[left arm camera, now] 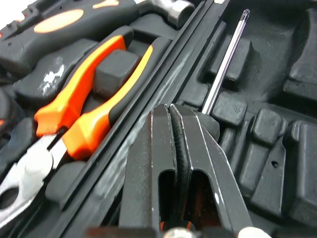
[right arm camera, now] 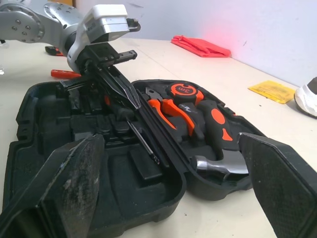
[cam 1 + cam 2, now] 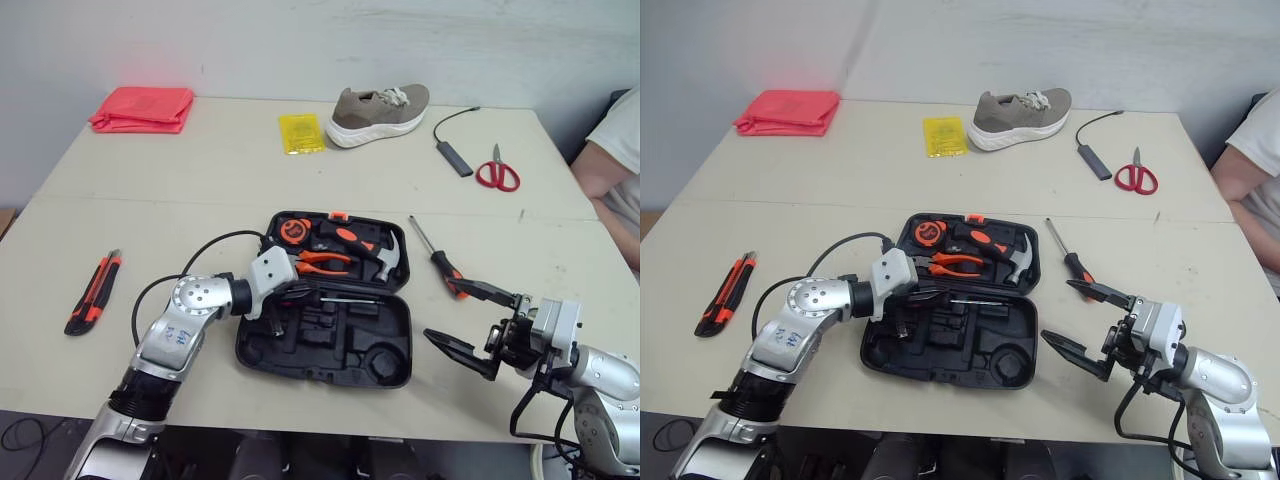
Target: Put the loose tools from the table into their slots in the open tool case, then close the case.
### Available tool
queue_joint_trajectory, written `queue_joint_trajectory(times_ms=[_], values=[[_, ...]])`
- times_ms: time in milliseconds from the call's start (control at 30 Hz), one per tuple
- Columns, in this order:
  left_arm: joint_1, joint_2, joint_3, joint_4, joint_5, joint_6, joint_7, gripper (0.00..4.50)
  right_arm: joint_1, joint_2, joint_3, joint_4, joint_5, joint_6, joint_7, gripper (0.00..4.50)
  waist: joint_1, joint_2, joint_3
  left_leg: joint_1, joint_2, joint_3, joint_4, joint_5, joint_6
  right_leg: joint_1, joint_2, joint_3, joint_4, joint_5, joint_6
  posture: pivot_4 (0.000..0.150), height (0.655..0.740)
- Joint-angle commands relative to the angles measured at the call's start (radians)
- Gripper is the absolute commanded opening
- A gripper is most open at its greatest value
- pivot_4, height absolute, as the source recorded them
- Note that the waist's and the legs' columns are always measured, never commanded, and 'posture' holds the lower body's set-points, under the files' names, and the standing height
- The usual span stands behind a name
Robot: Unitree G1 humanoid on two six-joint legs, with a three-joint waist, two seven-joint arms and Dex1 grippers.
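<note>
The black tool case [image 3: 385, 325] lies open at the table's middle front. Pliers [image 3: 322, 263], a hammer [image 3: 375, 250] and a tape measure [image 3: 292, 231] sit in its far half. My left gripper [image 3: 300, 292] reaches into the case by the hinge, shut and empty over a thin screwdriver [image 1: 224, 63] whose shaft lies across the near half's moulded slots. My right gripper [image 3: 452, 314] hovers open and empty just right of the case. An orange-and-black screwdriver [image 3: 440, 258] lies loose right of the case. A utility knife [image 3: 93, 292] lies far to the left.
Red scissors [image 3: 497, 172] and a cable with a dongle [image 3: 452, 155] lie at the back right. A shoe [image 3: 380, 112], a yellow packet [image 3: 301, 132] and a red cloth [image 3: 143, 108] line the back. A person's arm [image 3: 612, 170] shows at the right edge.
</note>
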Motion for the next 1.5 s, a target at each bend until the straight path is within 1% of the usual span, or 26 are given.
queue_joint_trajectory(times_ms=[33, 167, 300, 400, 500, 533, 567, 633, 733, 800, 867, 900, 1033, 1133, 1167, 1233, 1333, 1367, 1433, 1500], values=[[-0.023, 0.000, -0.012, 0.008, 0.015, -0.011, 0.006, 0.06, 0.003, -0.010, -0.020, -0.049, 0.017, 0.008, -0.015, 4.50, 0.001, 0.000, 0.000, 0.000, 0.000, 0.000, 0.000, 0.000, 0.000, 0.000, 0.000, 0.000, 0.000, 0.000, 0.000, 0.150, 0.7400], [-0.023, 0.012, -0.055, 0.028, 0.048, -0.046, -0.019, 0.06, 0.000, -0.011, -0.018, -0.054, 0.017, 0.017, -0.020, 4.50, 0.001, 0.000, 0.000, 0.000, 0.000, 0.000, 0.000, -0.001, 0.000, 0.000, 0.000, 0.000, 0.000, 0.000, 0.000, 0.150, 0.7400], [-0.024, 0.030, -0.127, 0.046, 0.113, -0.073, -0.041, 0.06, -0.006, -0.009, -0.015, -0.050, 0.015, 0.020, -0.021, 4.50, 0.001, 0.001, -0.001, 0.000, 0.000, 0.000, 0.000, -0.001, 0.000, 0.001, 0.000, 0.000, -0.001, 0.000, 0.000, 0.150, 0.7400], [-0.045, 0.034, -0.212, 0.082, 0.195, -0.044, -0.048, 0.06, -0.010, -0.006, -0.012, -0.041, 0.011, 0.017, -0.021, 4.50, 0.003, 0.003, -0.003, 0.000, 0.000, 0.000, 0.000, -0.002, 0.000, 0.001, 0.000, 0.000, -0.001, 0.000, 0.000, 0.150, 0.7400], [-0.059, 0.014, -0.281, 0.103, 0.242, 0.021, -0.053, 0.06, -0.018, -0.002, -0.006, -0.034, 0.007, 0.017, -0.025, 4.50, 0.017, 0.010, -0.012, 0.002, -0.001, 0.000, 0.000, -0.003, 0.001, 0.003, 0.001, -0.001, -0.003, 0.000, 0.000, 0.150, 0.7400], [-0.061, 0.010, -0.294, 0.106, 0.248, 0.032, -0.059, 0.06, -0.020, 0.000, -0.005, -0.033, 0.007, 0.018, -0.027, 4.50, 0.023, 0.014, -0.017, 0.002, -0.001, 0.000, 0.001, -0.004, 0.001, 0.004, 0.001, -0.001, -0.004, 0.000, 0.000, 0.150, 0.7400], [-0.068, 0.015, -0.320, 0.117, 0.280, 0.038, -0.060, 0.06, -0.022, 0.001, -0.005, -0.031, 0.006, 0.018, -0.028, 4.50, 0.026, 0.016, -0.020, 0.004, -0.001, 0.000, 0.001, -0.006, 0.004, 0.007, 0.001, -0.001, -0.005, 0.000, 0.000, 0.150, 0.7400], [-0.077, 0.026, -0.357, 0.129, 0.313, 0.046, -0.084, 0.06, -0.026, 0.003, -0.003, -0.029, 0.004, 0.018, -0.031, 4.50, 0.030, 0.016, -0.027, 0.007, -0.001, 0.000, 0.001, -0.010, 0.002, 0.010, 0.000, -0.001, -0.008, 0.000, 0.000, 0.150, 0.7400], [-0.077, 0.020, -0.387, 0.148, 0.327, 0.097, -0.107, 0.06, -0.031, 0.008, 0.002, -0.027, 0.000, 0.019, -0.037, 4.50, 0.028, 0.017, -0.037, 0.009, -0.001, 0.000, 0.000, -0.013, 0.001, 0.013, -0.001, -0.001, -0.010, -0.001, -0.001, 0.150, 0.7400], [-0.077, 0.012, -0.415, 0.166, 0.338, 0.126, -0.125, 0.06, -0.036, 0.015, 0.007, -0.028, -0.003, 0.020, -0.045, 4.50, 0.027, 0.017, -0.041, 0.016, 0.000, 0.000, 0.000, -0.016, 0.001, 0.015, -0.003, 0.000, -0.013, -0.001, -0.002, 0.150, 0.7400], [-0.075, 0.008, -0.428, 0.171, 0.344, 0.134, -0.137, 0.06, -0.040, 0.021, 0.012, -0.031, -0.007, 0.020, -0.054, 4.50, 0.027, 0.018, -0.049, 0.021, 0.003, 0.000, 0.000, -0.019, 0.000, 0.023, -0.002, 0.000, -0.019, -0.002, -0.003, 0.150, 0.7400], [-0.071, 0.005, -0.429, 0.168, 0.343, 0.137, -0.140, 0.06, -0.041, 0.023, 0.014, -0.033, -0.009, 0.021, -0.057, 4.50, 0.027, 0.017, -0.051, 0.023, 0.004, -0.001, 0.000, -0.021, -0.001, 0.026, -0.001, 0.001, -0.022, -0.004, -0.007, 0.150, 0.7400], [-0.047, -0.012, -0.405, 0.144, 0.326, 0.109, -0.127, 0.06, -0.044, 0.025, 0.020, -0.038, -0.016, 0.021, -0.069, 4.50, 0.028, 0.023, -0.058, 0.024, 0.004, -0.001, -0.003, -0.022, -0.001, 0.028, -0.001, 0.006, -0.026, -0.006, -0.010, 0.150, 0.7400], [-0.050, -0.065, -0.288, 0.136, 0.279, -0.010, -0.024, 0.06, -0.041, 0.022, 0.022, -0.050, -0.017, 0.024, -0.087, 4.50, 0.030, 0.024, -0.059, 0.024, 0.004, -0.001, -0.003, -0.022, -0.001, 0.027, -0.002, 0.006, -0.026, -0.006, -0.010, 0.150, 0.7400], [-0.055, -0.082, -0.244, 0.134, 0.264, -0.018, 0.003, 0.06, -0.039, 0.021, 0.023, -0.053, -0.017, 0.025, -0.091, 4.50, 0.031, 0.024, -0.059, 0.023, 0.004, -0.001, -0.003, -0.022, -0.001, 0.027, -0.002, 0.007, -0.027, -0.006, -0.010, 0.150, 0.7400], [-0.071, -0.086, -0.178, 0.129, 0.241, -0.075, 0.021, 0.06, -0.038, 0.019, 0.024, -0.058, -0.016, 0.027, -0.097, 4.50, 0.033, 0.025, -0.058, 0.021, 0.004, -0.001, -0.002, -0.022, -0.001, 0.026, -0.003, 0.007, -0.027, -0.006, -0.010, 0.150, 0.7400], [-0.092, -0.094, -0.087, 0.118, 0.161, -0.129, 0.009, 0.06, -0.037, 0.018, 0.025, -0.063, -0.016, 0.030, -0.103, 4.50, 0.030, 0.018, -0.048, 0.016, 0.004, -0.001, -0.001, -0.021, 0.000, 0.025, -0.003, 0.007, -0.027, -0.006, -0.011, 0.150, 0.7400], [-0.095, -0.094, -0.073, 0.116, 0.144, -0.130, 0.006, 0.06, -0.037, 0.017, 0.025, -0.063, -0.015, 0.031, -0.103, 4.50, 0.027, 0.018, -0.042, 0.014, 0.004, -0.001, -0.001, -0.021, 0.001, 0.025, -0.003, 0.007, -0.027, -0.006, -0.010, 0.150, 0.7400], [-0.100, -0.090, -0.042, 0.108, 0.103, -0.168, -0.008, 0.06, -0.038, 0.016, 0.025, -0.064, -0.014, 0.033, -0.105, 4.50, 0.024, 0.018, -0.036, 0.012, 0.004, 0.000, 0.000, -0.021, 0.001, 0.023, -0.003, 0.008, -0.027, -0.004, -0.007, 0.150, 0.7400], [-0.101, -0.085, -0.013, 0.089, 0.074, -0.172, -0.009, 0.06, -0.037, 0.014, 0.023, -0.066, -0.012, 0.035, -0.104, 4.50, 0.023, 0.017, -0.036, 0.005, 0.004, 0.000, 0.000, -0.020, 0.003, 0.015, -0.003, 0.008, -0.025, 0.000, 0.000, 0.150, 0.7400]])
